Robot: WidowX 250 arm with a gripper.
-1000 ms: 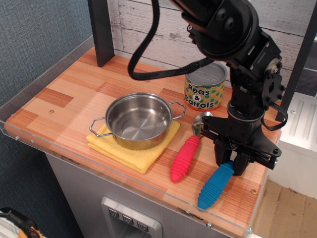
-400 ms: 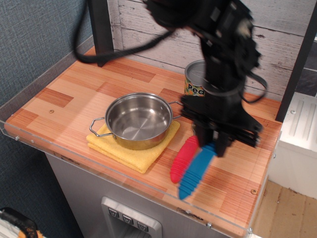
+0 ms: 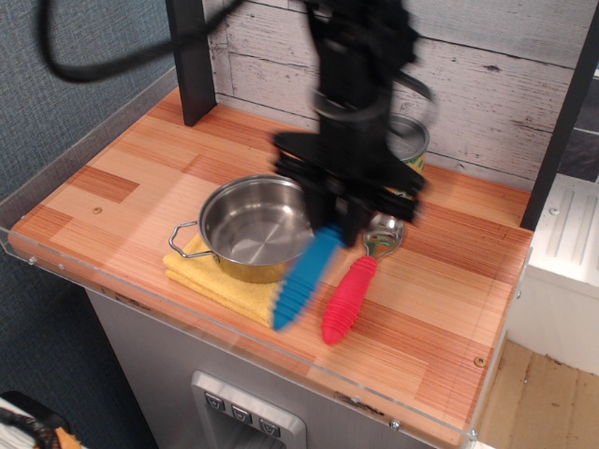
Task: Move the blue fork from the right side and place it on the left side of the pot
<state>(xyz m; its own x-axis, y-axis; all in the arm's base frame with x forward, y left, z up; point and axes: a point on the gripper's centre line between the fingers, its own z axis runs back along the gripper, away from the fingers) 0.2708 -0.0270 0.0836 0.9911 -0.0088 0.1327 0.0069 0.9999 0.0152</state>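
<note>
- One hand [image 3: 335, 224], blurred, hangs over the pot's right rim, its fingers clamped on the fork [image 3: 305, 278] at the upper end of the handle.
- Fork is off the worktop [image 3: 140, 178], tilted, its blue handle slanting down and left in front of the pot's right side; its tines are hidden in the hand.
- Pot [image 3: 255, 227] sits on a yellow cloth [image 3: 234, 286], near the worktop's front edge.
- Spoon [image 3: 354, 286], red-handled, lies just right of the pot, its bowl under the hand.
- Can [image 3: 412, 150] stands behind and right of the pot, mostly hidden by the arm.
</note>
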